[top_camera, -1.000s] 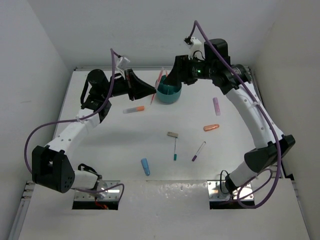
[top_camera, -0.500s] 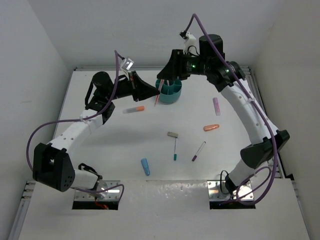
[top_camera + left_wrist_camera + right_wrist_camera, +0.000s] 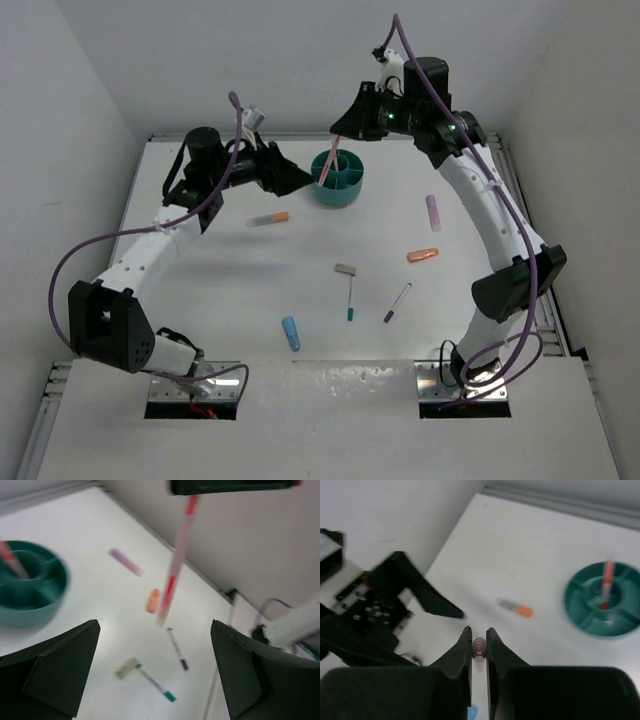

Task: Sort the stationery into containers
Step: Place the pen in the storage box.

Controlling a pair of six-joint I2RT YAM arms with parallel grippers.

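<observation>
we see the teal cup [image 3: 338,188] at the far side of the table [image 3: 200,290], with a red pen [image 3: 606,585] standing in it; we cannot tell which compartment. the right gripper [image 3: 478,635] hovers above the cup, its claw pinched narrow on the top end of a second red pen [image 3: 176,570]. that pen hangs tilted below the claw, and we cannot tell whether its lower tip is inside the cup. the left gripper [image 3: 155,630] sits just left of the cup, its claw wide, with the second red pen showing between the fingers, not held by them.

the other pieces lie flat on the table. a white marker [image 3: 268,218] with an orange cap is near the cup, to its left and toward the arm bases. a lilac cylinder [image 3: 433,212] is right of the cup, with an orange cylinder [image 3: 422,254] a little nearer the bases. straight toward the bases from the cup are a grey-beige block [image 3: 345,268], a teal-ended pen [image 3: 351,298] just beside it, and a purple-ended pen [image 3: 397,302]. a blue cylinder [image 3: 291,333] lies farthest from the cup.
</observation>
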